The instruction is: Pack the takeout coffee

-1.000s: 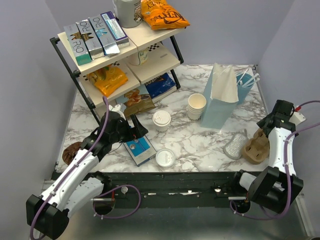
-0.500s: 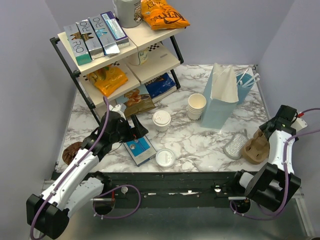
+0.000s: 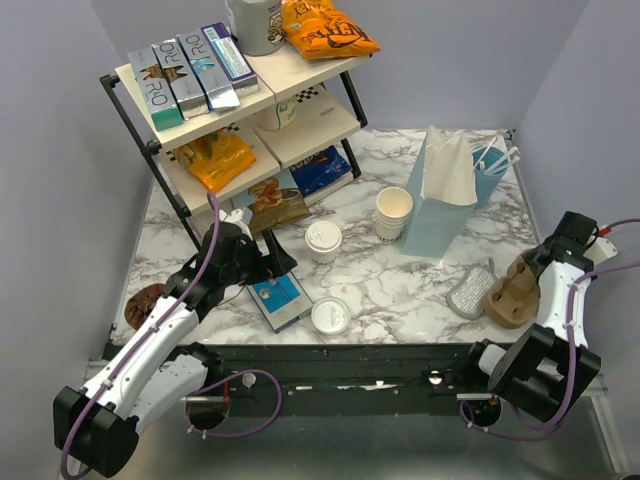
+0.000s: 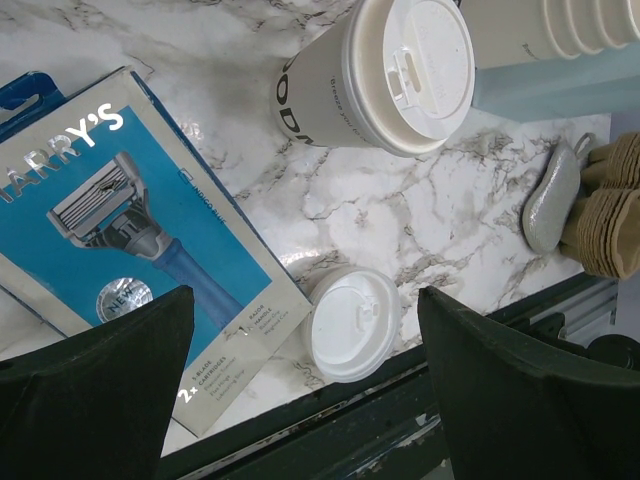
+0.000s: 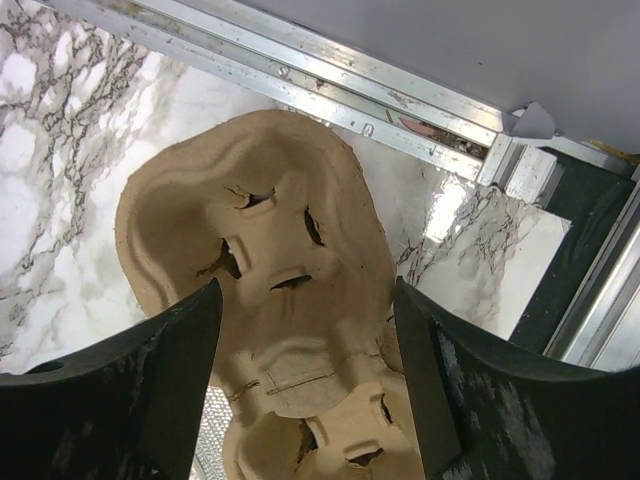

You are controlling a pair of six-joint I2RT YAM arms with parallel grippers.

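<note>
The takeout coffee (image 3: 323, 240), a cream cup with a white sip lid, stands upright mid-table; in the left wrist view the takeout coffee (image 4: 380, 75) is at the top. My left gripper (image 3: 270, 265) hovers open to its left, and nothing lies between that left gripper's (image 4: 305, 300) fingers. My right gripper (image 3: 527, 268) is at the table's right edge, over a brown cardboard cup carrier (image 3: 510, 295). In the right wrist view the right gripper (image 5: 307, 290) has its jaws apart, one on each side of the carrier (image 5: 270, 260).
A light-blue paper bag (image 3: 445, 200) stands open to the right of a stack of lidless cups (image 3: 394, 213). A loose white lid (image 3: 330, 316) and a razor box (image 3: 280, 298) lie near the front edge. A silver pouch (image 3: 467, 292) lies beside the carrier. A shelf rack (image 3: 240, 100) fills the back left.
The right gripper has sunk a little toward the carrier and its jaws have narrowed around it. The left arm and the coffee have not moved.
</note>
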